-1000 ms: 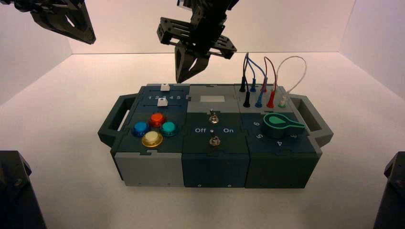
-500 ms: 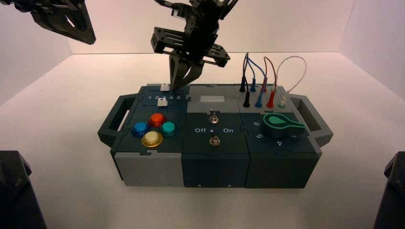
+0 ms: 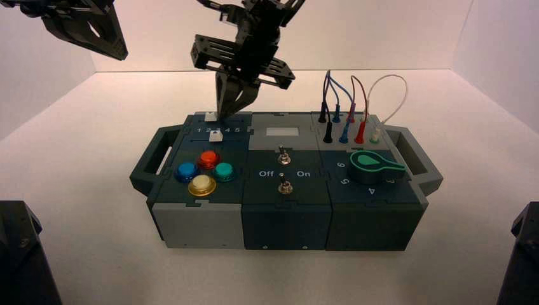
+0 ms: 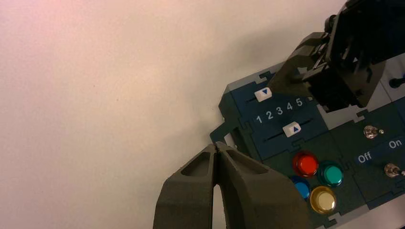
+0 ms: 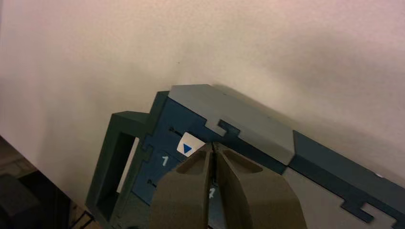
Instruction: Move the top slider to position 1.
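The top slider point(image 3: 210, 116) is a small white knob with a blue arrow at the far left of the box point(image 3: 197, 219). My right gripper point(image 3: 224, 115) is shut, its tips touching the knob's right side. In the right wrist view the shut tips point(image 5: 213, 145) sit against the knob point(image 5: 190, 147), which stands just above the numeral 2. The left wrist view shows the knob point(image 4: 263, 94) roughly over the 2 of the 1 2 3 4 5 row. My left gripper point(image 4: 217, 145) is shut and empty, held high at the far left point(image 3: 105, 35).
The twin lower slider point(image 4: 292, 129) sits near 3. Red, teal, blue and yellow buttons point(image 3: 208, 159) lie in front of the sliders. Two toggle switches point(image 3: 284, 155), a green knob point(image 3: 372, 164) and plugged wires point(image 3: 346, 108) fill the middle and right of the box.
My right gripper came down and moved left, pushing the top slider leftward along its track, from about the middle of the number row to near the 2. The left arm has not moved.
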Action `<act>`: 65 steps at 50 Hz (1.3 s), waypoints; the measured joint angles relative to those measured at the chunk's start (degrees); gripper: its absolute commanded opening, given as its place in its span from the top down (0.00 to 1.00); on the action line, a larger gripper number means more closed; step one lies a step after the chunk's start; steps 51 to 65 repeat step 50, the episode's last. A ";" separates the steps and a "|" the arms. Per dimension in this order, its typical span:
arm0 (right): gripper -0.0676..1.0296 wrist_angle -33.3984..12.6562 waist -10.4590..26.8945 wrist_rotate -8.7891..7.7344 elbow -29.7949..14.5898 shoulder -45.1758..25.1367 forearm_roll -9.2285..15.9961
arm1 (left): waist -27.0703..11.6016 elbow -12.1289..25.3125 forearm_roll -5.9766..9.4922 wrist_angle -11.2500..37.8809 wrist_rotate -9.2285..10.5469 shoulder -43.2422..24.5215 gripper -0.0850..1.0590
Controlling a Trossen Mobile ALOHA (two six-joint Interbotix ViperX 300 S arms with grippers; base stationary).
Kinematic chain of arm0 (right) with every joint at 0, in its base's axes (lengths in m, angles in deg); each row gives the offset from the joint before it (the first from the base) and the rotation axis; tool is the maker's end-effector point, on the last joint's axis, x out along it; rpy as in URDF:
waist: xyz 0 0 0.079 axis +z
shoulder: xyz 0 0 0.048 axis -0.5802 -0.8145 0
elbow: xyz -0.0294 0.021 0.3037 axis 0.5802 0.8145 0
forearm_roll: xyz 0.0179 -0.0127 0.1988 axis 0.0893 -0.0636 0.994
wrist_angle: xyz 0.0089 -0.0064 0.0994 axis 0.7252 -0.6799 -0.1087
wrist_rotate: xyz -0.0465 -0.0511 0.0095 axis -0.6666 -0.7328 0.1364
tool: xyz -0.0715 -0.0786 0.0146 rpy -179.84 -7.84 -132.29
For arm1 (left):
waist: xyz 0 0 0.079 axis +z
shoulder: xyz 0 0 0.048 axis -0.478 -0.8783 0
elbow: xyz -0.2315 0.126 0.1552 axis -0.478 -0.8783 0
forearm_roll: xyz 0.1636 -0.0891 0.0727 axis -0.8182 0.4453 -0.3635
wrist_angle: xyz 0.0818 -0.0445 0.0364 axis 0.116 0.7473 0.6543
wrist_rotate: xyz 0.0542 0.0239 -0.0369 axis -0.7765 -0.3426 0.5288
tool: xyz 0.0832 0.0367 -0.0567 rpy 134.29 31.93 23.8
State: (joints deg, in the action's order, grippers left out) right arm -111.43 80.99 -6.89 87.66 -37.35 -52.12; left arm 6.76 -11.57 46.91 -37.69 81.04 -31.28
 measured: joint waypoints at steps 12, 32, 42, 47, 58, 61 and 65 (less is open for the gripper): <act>0.96 -0.88 1.23 -0.09 -2.29 -1.67 0.53 | 0.00 0.00 0.00 0.00 0.00 -0.26 0.95; 0.96 -1.67 1.49 -0.09 -1.05 -0.44 0.79 | 0.00 0.18 0.00 -0.09 0.09 -0.70 0.95; 0.96 -2.20 2.46 -0.09 2.46 3.96 0.44 | 0.00 0.18 0.09 -0.09 0.26 -0.70 0.95; 0.96 -2.37 2.29 0.00 4.22 5.10 0.35 | 0.00 0.18 0.18 -0.18 0.26 -0.79 0.95; 0.96 -2.46 2.29 0.00 4.92 5.36 0.26 | 0.00 0.18 0.09 -0.18 0.26 -0.88 0.95; 0.96 -2.46 2.29 0.00 4.92 5.36 0.26 | 0.00 0.18 0.09 -0.18 0.26 -0.88 0.95; 0.96 -2.46 2.29 0.00 4.92 5.36 0.26 | 0.00 0.18 0.09 -0.18 0.26 -0.88 0.95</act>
